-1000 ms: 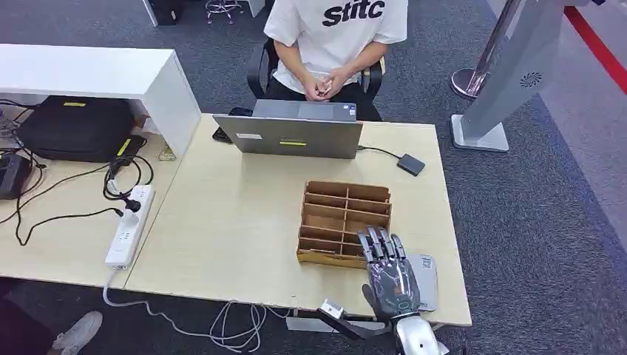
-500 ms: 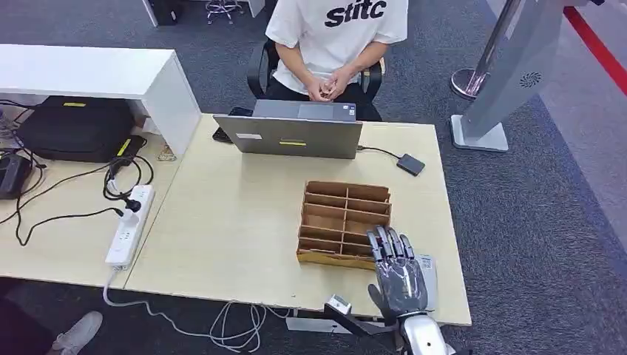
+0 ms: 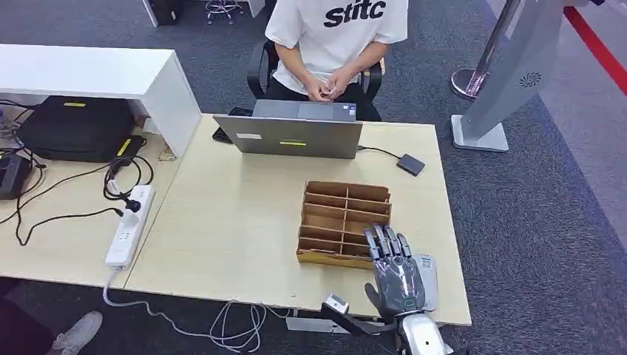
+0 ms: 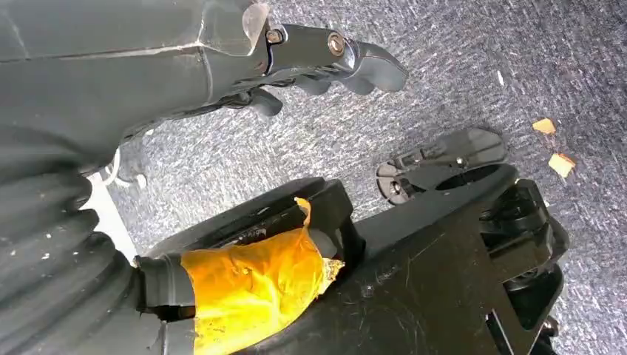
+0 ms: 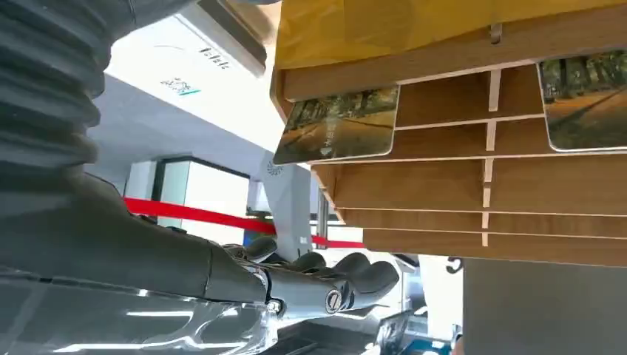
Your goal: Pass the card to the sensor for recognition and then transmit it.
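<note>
wooden slots of the card rack [image 3: 344, 221] hold the cards: in the right wrist view one card [image 5: 336, 126] sticks out of a slot and a second card [image 5: 585, 103] sits in the slot beside it. the rack stands on the desk [image 3: 236, 222], toward its near right part. the right hand [image 3: 395, 272] hovers at the near right corner of the rack, fingers straight and apart, holding nothing. under it a grey flat sensor [image 3: 427, 275] lies on the desk edge. the left hand [image 4: 325, 63] hangs over the carpet floor [image 4: 458, 66], fingers nearly straight, nothing in them. behind the rack a laptop [image 3: 290, 133] stands, and a person [image 3: 333, 37] sits behind it.
</note>
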Robot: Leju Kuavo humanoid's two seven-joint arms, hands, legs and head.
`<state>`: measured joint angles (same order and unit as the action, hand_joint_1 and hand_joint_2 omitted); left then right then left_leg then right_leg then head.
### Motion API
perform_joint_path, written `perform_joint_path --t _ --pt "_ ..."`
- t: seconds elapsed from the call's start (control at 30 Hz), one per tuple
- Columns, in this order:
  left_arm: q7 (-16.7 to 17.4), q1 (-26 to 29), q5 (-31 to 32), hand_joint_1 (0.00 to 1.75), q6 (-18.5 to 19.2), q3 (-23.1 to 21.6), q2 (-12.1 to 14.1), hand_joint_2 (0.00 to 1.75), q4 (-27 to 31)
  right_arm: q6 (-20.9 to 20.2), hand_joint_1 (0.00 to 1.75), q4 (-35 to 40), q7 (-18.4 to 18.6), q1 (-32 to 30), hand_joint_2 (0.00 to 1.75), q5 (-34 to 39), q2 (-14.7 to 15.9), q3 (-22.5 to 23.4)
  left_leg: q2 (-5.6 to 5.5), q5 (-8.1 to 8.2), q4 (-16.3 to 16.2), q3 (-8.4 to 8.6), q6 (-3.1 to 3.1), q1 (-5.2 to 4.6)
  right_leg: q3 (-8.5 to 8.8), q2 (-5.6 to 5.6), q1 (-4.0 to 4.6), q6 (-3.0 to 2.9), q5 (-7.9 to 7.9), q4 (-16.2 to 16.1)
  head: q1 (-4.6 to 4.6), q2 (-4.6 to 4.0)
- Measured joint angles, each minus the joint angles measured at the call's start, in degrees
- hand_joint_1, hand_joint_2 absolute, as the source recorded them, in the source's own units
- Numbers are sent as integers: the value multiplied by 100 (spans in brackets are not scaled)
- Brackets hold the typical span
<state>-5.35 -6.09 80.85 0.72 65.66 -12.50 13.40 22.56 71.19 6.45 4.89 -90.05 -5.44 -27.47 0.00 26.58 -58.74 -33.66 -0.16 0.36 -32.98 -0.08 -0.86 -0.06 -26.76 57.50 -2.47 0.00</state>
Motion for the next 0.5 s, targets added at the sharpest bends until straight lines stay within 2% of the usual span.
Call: perform_joint_path --t 0.5 --pt "-2 -2 31 0 13 0 0 175 0 -90 0 -112 -30 98 175 -4 -118 -35 0 0 0 0 0 0 0 0 0 0 0 0 0 0"
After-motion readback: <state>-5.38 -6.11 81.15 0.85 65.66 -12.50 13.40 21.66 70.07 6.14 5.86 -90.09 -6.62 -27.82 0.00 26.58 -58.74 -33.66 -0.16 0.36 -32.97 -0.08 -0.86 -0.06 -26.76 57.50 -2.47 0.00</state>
